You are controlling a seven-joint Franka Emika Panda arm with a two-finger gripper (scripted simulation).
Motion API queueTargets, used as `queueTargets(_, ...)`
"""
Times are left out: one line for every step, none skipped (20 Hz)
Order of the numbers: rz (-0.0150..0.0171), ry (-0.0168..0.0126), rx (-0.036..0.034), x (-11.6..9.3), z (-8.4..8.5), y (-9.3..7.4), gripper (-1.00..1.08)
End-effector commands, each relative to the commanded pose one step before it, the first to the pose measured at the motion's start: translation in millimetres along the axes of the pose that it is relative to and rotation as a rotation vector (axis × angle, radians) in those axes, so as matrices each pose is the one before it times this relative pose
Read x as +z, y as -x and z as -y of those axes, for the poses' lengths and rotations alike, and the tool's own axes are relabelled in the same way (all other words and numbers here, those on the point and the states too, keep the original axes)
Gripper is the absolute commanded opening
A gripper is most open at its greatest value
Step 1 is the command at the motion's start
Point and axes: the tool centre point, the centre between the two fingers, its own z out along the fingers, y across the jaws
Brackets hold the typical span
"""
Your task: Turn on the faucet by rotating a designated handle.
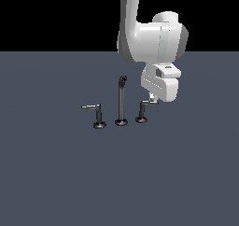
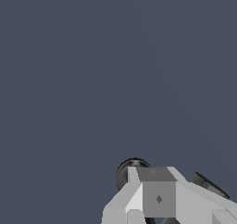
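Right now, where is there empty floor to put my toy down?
Open floor lies in front of the faucet, and beside the longer-levered handle. It is crowded by the spout, where the tool hangs at the short handle.

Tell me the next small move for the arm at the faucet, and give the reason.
Probably push the lever sideways. In the exterior view the gripper sits right at the pale tip of the handle, the short-levered one on that view's right of the spout. Whether the fingers touch it cannot be told.
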Motion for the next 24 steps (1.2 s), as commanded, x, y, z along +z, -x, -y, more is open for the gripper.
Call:
queueTargets(0.00592, 0.01429, 0.00378, -0.01, -14.07, 2.58, -1.0)
queueTargets(0.00002, 0.00073, 0.00081, 0.04, -3.31, 0.35, -1.0)
queueTargets(0.00002, 0.00065, 0.00073, 0.0, -3.32, 0.4, -1.0)
queueTargets(0.00001, 0.00065, 0.00073, -0.01, -3.34, 0.41, -1.0)
queueTargets(0.00001, 0.00065, 0.00073, -0.01, -3.36, 0.41, -1.0)
queueTargets(0.00001, 0.00065, 0.00072, -0.01, -3.38, 0.41, -1.0)
queueTargets(0.00001, 0.00065, 0.00072, -0.02, -3.4, 0.42, -1.0)
queueTargets(0.00001, 0.00066, 0.00072, -0.02, -3.42, 0.42, -1.0)
queueTargets(0.0, 0.0, 0.0, 0.0, 0.0, 0.0, -1.0)
queueTargets(-0.00304, -0.01033, -0.00677, 0.07, 9.06, 1.16, -1.0)
queueTargets(0.00018, 0.00068, 0.00047, -0.05, -2.11, 2.72, -1.0)
queueTargets(0.00021, 0.00079, 0.00054, 0.01, -2.13, 2.7, -1.0)
queueTargets(0.00018, 0.00068, 0.00047, -0.05, -2.13, 2.76, -1.0)
queueTargets(0.00021, 0.00079, 0.00054, 0.01, -2.15, 2.74, -1.0)
queueTargets(0.00018, 0.00068, 0.00047, -0.06, -2.15, 2.8, -1.0)
queueTargets(0.00021, 0.00079, 0.00054, 0.0, -2.18, 2.78, -1.0)
queueTargets(0.00021, 0.00079, 0.00054, 0.0, -2.19, 2.79, -1.0)
queueTargets(0.00018, 0.00068, 0.00047, -0.07, -2.19, 2.85, -1.0)
queueTargets(0.00021, 0.00079, 0.00054, -0.01, -2.21, 2.83, -1.0)
queueTargets(0.00021, 0.00079, 0.00054, -0.01, -2.22, 2.85, -1.0)
queueTargets(0.00021, 0.00079, 0.00054, -0.02, -2.23, 2.87, -1.0)
queueTargets(0.00021, 0.00079, 0.00054, -0.02, -2.24, 2.89, -1.0)
queueTargets(0.00022, 0.00078, 0.00054, -0.03, -2.25, 2.91, -1.0)
queueTargets(0.00022, 0.00078, 0.00054, -0.03, -2.26, 2.94, -1.0)
